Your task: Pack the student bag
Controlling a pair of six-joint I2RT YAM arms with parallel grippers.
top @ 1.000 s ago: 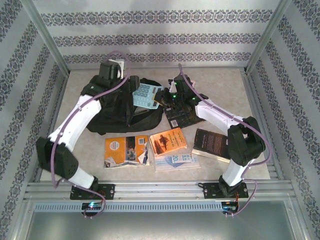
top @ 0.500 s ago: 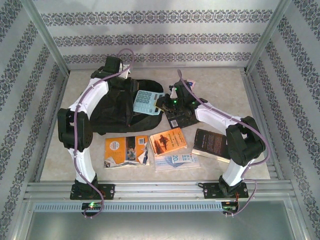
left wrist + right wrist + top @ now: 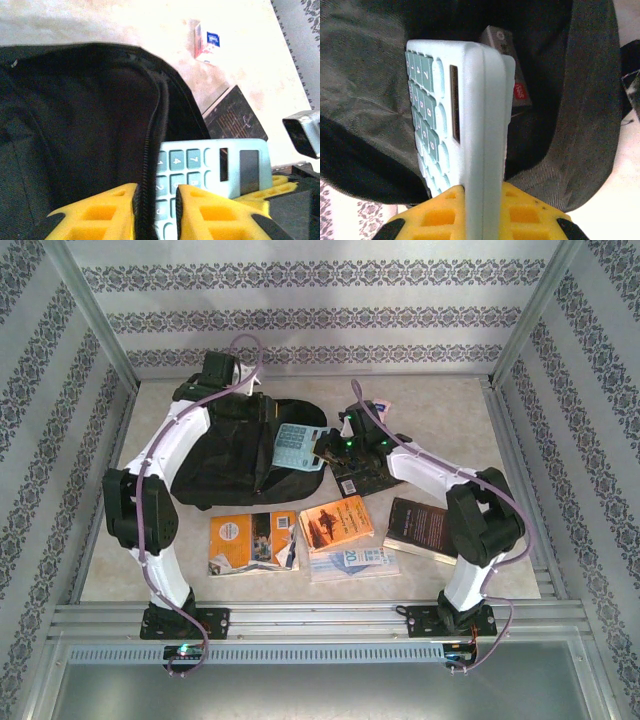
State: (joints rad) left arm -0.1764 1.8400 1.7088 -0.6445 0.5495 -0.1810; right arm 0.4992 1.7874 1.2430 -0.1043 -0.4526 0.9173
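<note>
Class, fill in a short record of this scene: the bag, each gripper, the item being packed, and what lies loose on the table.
bag: black, lying open, left of centre on the table
left gripper: jaws partly open around the bag's zip edge
right gripper: jaws shut on the calculator
calculator: pale blue, held at the bag's mouth
loose on table: orange book, dark book

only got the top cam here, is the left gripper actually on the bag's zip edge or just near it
observer: around it. In the left wrist view the left gripper has a finger either side of the student bag zip edge, not pinching it.
operator: how's right holding the calculator
observer: the right gripper clamps the calculator across face and back, edge-on over the open bag.
operator: anything in the bag already
observer: a dark box with a red label, behind the calculator.
</note>
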